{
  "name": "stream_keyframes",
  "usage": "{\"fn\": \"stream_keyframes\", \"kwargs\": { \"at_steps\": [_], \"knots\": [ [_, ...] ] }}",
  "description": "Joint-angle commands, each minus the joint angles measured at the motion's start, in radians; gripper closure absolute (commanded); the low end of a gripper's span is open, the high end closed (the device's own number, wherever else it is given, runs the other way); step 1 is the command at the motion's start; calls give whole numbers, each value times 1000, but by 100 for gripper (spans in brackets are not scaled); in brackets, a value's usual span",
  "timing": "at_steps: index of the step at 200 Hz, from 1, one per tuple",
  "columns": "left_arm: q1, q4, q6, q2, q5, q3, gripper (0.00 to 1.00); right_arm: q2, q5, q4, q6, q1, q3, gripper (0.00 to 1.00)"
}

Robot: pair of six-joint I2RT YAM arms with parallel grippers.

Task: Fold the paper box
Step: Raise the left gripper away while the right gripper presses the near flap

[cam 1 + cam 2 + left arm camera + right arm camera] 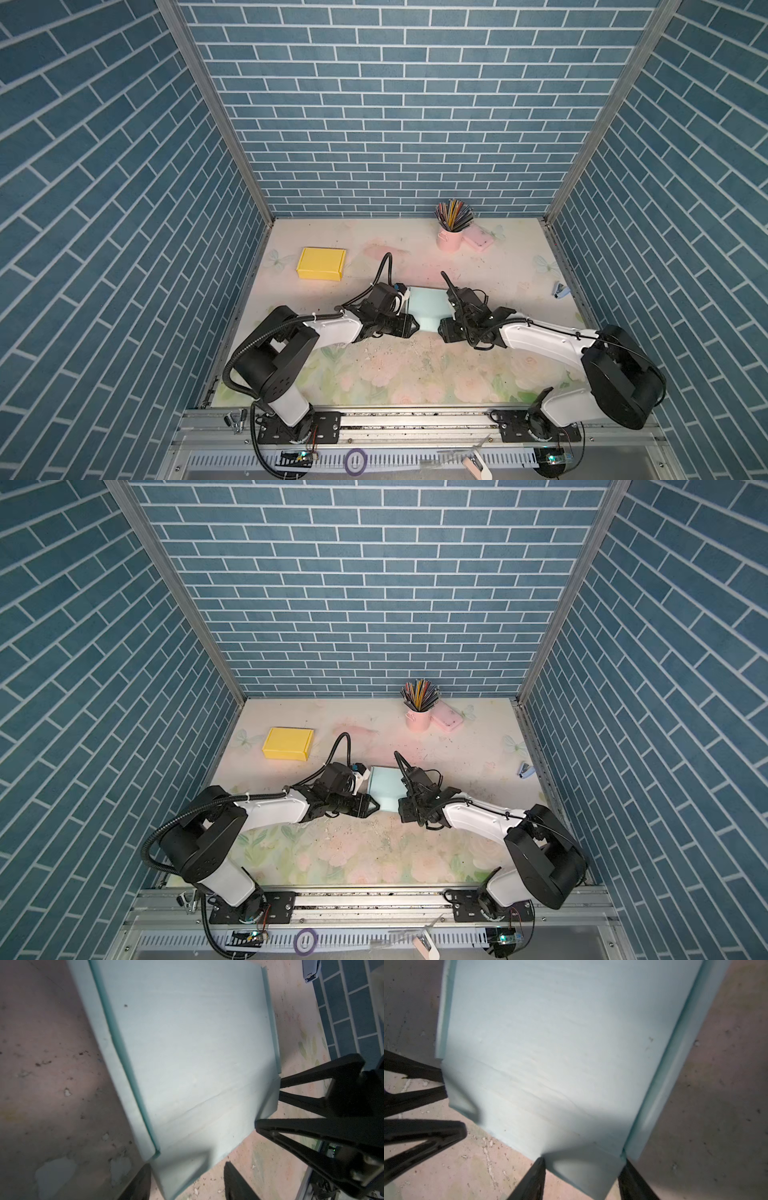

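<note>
Box: box [428,305] folded up on table [415,374], front flap still out, betw. both grippers, near end at their tips.
L gripper [187,1167]: jaws apart astride a near corner flap; one jaw clear of paper, no pinch.
R gripper [583,1159]: jaws apart round other corner; paper meets both; gripped or not, can't tell.
Done: walls up, lid brought over.
Left: front flap tucked, lid shut.
</note>
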Motion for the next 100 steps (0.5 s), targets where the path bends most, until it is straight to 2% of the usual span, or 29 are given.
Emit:
{"fn": "stream_keyframes", "kwargs": {
  "at_steps": [1,43,66,100],
  "knots": [
    [-3,9,8,7,15,24,44,18,24,16,-17,-5,-1,46],
    [9,-58,40,-59,-1,12,39,18,29,13,-24,-8,5,47],
    [47,-91,57,-94,17,-2,31,21,31,13,-30,-10,6,47],
    [117,-156,110,-120,20,40,29,29,34,11,-39,-18,11,48]
  ]
}}
